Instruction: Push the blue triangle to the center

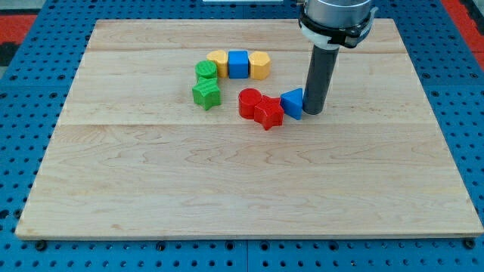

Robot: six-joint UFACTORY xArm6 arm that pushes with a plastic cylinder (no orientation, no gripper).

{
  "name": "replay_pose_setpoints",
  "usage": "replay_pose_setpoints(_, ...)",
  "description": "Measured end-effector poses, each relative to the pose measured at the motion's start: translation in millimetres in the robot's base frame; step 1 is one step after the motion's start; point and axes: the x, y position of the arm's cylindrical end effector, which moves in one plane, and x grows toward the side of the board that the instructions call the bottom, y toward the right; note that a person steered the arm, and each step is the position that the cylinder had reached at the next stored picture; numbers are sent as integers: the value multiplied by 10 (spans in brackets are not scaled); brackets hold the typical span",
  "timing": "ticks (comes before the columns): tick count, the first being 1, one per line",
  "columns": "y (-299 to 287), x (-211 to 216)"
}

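The blue triangle (293, 103) lies on the wooden board a little right of the middle, its left corner touching a red star (268, 113). My tip (313, 112) stands right against the triangle's right side. The dark rod rises from there to the arm at the view's top.
A red cylinder (249, 101) sits left of the red star. A row of yellow block (218, 62), blue cube (238, 64) and yellow block (259, 65) lies above. A green cylinder (205, 72) and green star (206, 94) are at their left. The board (242, 181) has blue pegboard around it.
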Motion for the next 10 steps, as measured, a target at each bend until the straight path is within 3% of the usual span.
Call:
replay_pose_setpoints(9, -468, -57)
replay_pose_setpoints(10, -168, -51)
